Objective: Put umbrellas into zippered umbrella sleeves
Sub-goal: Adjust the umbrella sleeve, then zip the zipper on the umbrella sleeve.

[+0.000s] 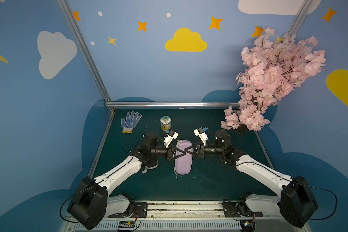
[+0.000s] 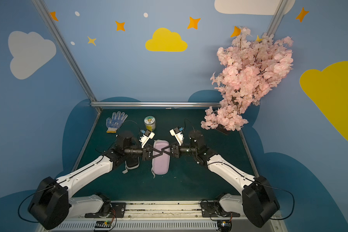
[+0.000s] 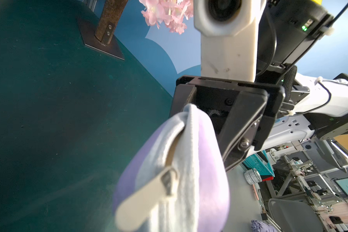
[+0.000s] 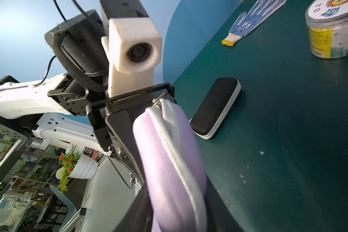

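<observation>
The lilac zippered umbrella sleeve (image 1: 184,165) (image 2: 161,165) hangs lifted at mid-table, its zip edge turned toward both wrist cameras. My left gripper (image 1: 186,154) reaches in from the left and my right gripper (image 1: 184,152) from the right, crossing over its far half. In the right wrist view my dark fingers (image 4: 219,209) press either side of the lilac shell (image 4: 165,160). In the left wrist view the cream pull strap (image 3: 141,198) hangs by a short gap in the zip. The black sleeve (image 1: 152,163) (image 4: 213,108) lies shut under my left forearm. No umbrella shows.
At the back left lies a blue-dotted white glove (image 1: 130,121), with a lidded yellow jar (image 1: 165,123) beside it. A pink blossom branch (image 1: 269,80) overhangs the back right corner on a dark base plate (image 1: 240,129). A metal rail (image 1: 169,104) bounds the far edge.
</observation>
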Motion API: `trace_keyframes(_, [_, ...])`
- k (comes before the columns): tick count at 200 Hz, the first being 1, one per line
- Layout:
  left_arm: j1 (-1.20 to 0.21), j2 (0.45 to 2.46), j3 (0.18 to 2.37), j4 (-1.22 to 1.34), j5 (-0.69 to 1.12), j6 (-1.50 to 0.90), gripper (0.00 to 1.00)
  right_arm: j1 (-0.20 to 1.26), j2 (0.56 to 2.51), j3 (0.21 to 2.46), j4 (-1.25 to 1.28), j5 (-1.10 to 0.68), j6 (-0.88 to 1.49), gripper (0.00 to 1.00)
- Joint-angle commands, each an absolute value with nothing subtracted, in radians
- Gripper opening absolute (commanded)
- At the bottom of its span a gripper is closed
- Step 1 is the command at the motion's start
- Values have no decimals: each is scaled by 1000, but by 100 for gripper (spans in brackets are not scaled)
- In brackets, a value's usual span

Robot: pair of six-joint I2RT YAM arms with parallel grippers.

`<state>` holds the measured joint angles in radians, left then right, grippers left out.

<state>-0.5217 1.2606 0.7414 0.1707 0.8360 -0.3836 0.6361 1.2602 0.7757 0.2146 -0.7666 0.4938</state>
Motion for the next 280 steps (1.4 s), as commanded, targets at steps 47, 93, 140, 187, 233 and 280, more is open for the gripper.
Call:
trace_keyframes(47, [-573, 1227, 800, 107, 1035, -200, 20, 520, 1245, 811, 251, -987, 580, 59])
trace_keyframes(93, [-574, 1208, 817, 75, 991, -87, 19, 531, 1290, 882, 127, -1114, 454, 55])
trace_keyframes(140, [-646, 1236, 850, -173, 338, 379, 11, 470, 1280, 960, -123, -861, 494, 58])
trace_keyframes(187, [-741, 1345, 959, -374, 30, 616, 10, 510, 1292, 1035, -460, -578, 533, 60])
trace_keyframes(233, [-908, 1588, 1230, -854, -413, 685, 8, 472, 1336, 901, -317, -612, 712, 59])
trace_keyframes(280, [-947, 1633, 1312, -932, -443, 659, 8, 478, 1347, 900, -326, -659, 755, 57])
